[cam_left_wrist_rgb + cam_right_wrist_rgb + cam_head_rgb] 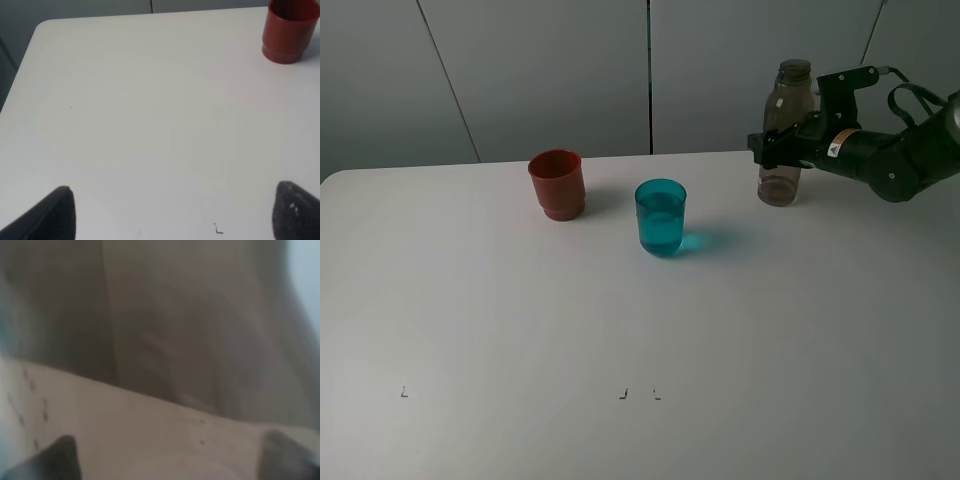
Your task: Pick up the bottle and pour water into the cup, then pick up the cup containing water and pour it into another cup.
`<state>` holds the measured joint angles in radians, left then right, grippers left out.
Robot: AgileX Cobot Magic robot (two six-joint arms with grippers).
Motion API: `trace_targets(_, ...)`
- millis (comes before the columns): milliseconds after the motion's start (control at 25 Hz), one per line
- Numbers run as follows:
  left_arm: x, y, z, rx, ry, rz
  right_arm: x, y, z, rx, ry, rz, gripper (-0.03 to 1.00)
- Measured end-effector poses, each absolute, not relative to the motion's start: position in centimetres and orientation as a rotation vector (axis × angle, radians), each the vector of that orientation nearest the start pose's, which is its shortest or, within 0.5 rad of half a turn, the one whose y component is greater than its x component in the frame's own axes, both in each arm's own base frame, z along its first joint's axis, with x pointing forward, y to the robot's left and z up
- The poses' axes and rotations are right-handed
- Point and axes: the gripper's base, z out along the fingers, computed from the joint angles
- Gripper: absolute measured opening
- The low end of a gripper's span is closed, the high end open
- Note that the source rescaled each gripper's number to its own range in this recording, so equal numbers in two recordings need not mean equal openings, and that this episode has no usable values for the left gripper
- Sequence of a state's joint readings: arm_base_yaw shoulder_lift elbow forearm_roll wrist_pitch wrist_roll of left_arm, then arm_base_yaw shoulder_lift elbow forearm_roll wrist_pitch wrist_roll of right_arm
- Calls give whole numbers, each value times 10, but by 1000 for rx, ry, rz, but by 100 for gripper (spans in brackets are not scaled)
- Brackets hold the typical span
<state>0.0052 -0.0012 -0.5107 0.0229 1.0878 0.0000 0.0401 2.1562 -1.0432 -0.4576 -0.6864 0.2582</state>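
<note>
White table [520, 330], bottle [781, 186] within right gripper [773, 150]

I count 2 cups on my table [620, 330]: 1 red cup [557, 184], far left, & 1 teal-blue cup [661, 216], a bit nearer & to its right. Then 1 bottle [786, 105], smoky grey-brown, far right. From up high, 1 arm [900, 155] of mine shows, far right too.

A matte white table [520, 330] with a few tiny black marks [404, 393] stands against a plain grey panelled wall [550, 70] under soft, even light.
</note>
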Motion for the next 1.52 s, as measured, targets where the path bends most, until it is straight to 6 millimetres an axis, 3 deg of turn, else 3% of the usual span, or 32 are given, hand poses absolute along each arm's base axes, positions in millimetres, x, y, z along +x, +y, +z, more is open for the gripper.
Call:
trace_targets(160, -7, 2, 278, -7, 2059, 31, 416, 42, 100, -316, 1936, 242, 92)
trace_targets(240, -7, 2, 278, -7, 2059, 31, 416, 42, 99, -305, 1948, 249, 99)
trace_targets(480, -7, 2, 278, -7, 2059, 31, 408, 41, 104, -306, 1981, 241, 99)
trace_targets(880, -7, 2, 278, -7, 2059, 31, 368, 36, 122, -308, 2076, 200, 100)
trace_targets(1320, -7, 2, 278, -7, 2059, 31, 283, 36, 143, -433, 2131, 195, 100)
trace_targets(1520, -7, 2, 278, -7, 2059, 31, 243, 46, 132, -580, 2134, 279, 100)
